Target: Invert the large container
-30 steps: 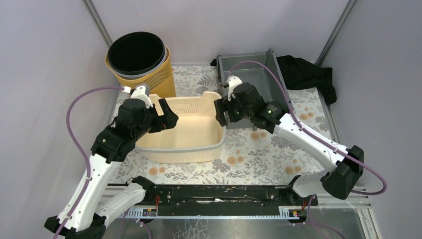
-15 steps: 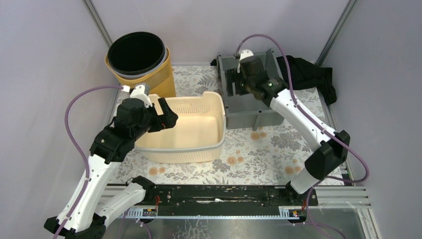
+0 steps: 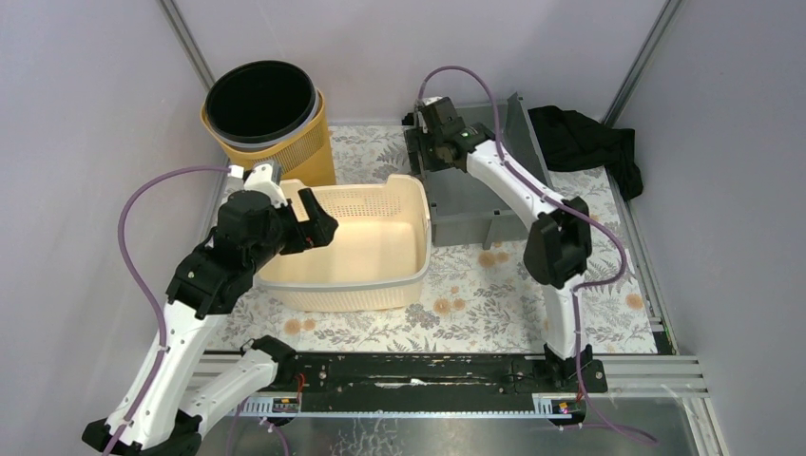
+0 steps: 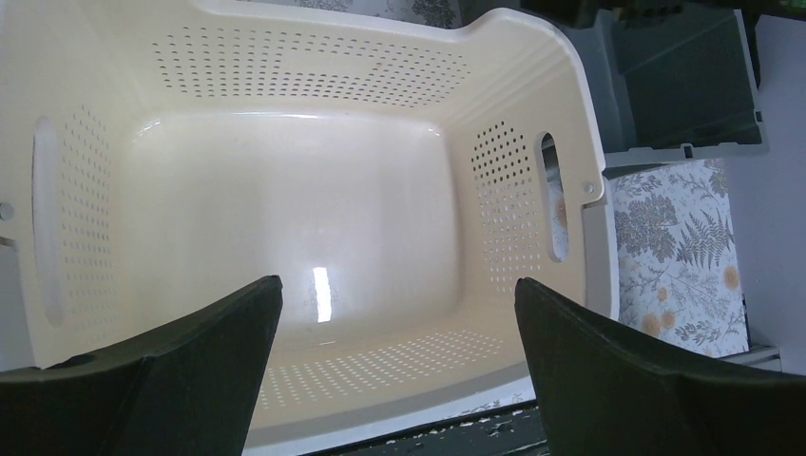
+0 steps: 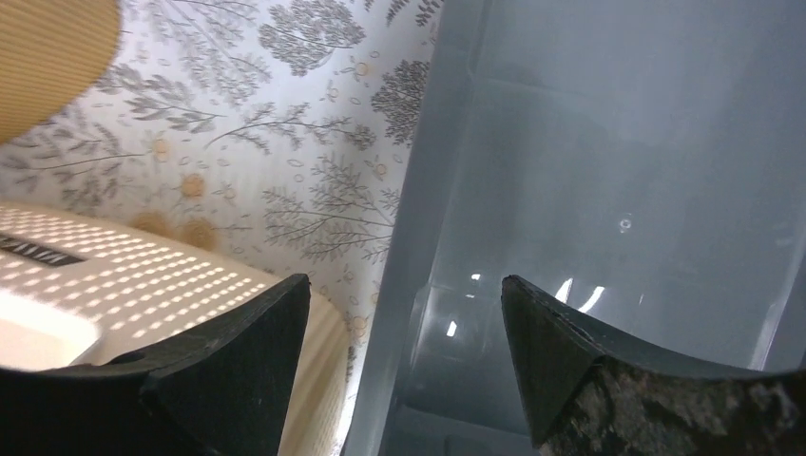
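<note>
The large cream perforated basket stands upright on the floral mat, mouth up and empty. Over its left rim hovers my left gripper, open; in the left wrist view the gripper looks down into the basket with nothing between its fingers. My right gripper is stretched to the back, above the left wall of the grey bin. Seen from the right wrist, that gripper is open, its fingers either side of the bin's wall without touching it. The basket's corner shows at lower left.
A yellow bucket with a black liner stands at the back left, close behind the basket. The grey bin sits right against the basket's right side. A black cloth lies at the back right. Frame posts rise at both back corners.
My right gripper left the basket's right rim and swung back to the grey bin's far left corner, its arm stretching out and downward and its jaws narrowing a little. The left arm and basket stayed put.
</note>
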Controlling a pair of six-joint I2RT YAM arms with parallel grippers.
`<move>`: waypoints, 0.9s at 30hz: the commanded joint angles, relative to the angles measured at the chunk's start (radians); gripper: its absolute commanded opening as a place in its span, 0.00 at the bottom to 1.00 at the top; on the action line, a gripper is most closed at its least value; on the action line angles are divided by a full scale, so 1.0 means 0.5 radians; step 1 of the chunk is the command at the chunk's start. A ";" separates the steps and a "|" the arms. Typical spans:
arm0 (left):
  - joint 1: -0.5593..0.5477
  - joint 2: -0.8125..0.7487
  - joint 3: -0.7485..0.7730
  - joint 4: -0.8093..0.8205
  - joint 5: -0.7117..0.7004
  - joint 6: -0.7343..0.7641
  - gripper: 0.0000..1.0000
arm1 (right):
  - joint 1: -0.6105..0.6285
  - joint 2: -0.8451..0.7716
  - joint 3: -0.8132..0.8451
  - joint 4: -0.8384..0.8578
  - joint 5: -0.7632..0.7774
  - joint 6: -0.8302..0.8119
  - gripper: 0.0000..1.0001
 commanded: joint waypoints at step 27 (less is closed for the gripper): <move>0.007 -0.024 -0.003 0.000 0.033 0.008 1.00 | -0.612 -0.374 -0.884 0.187 0.115 0.100 0.11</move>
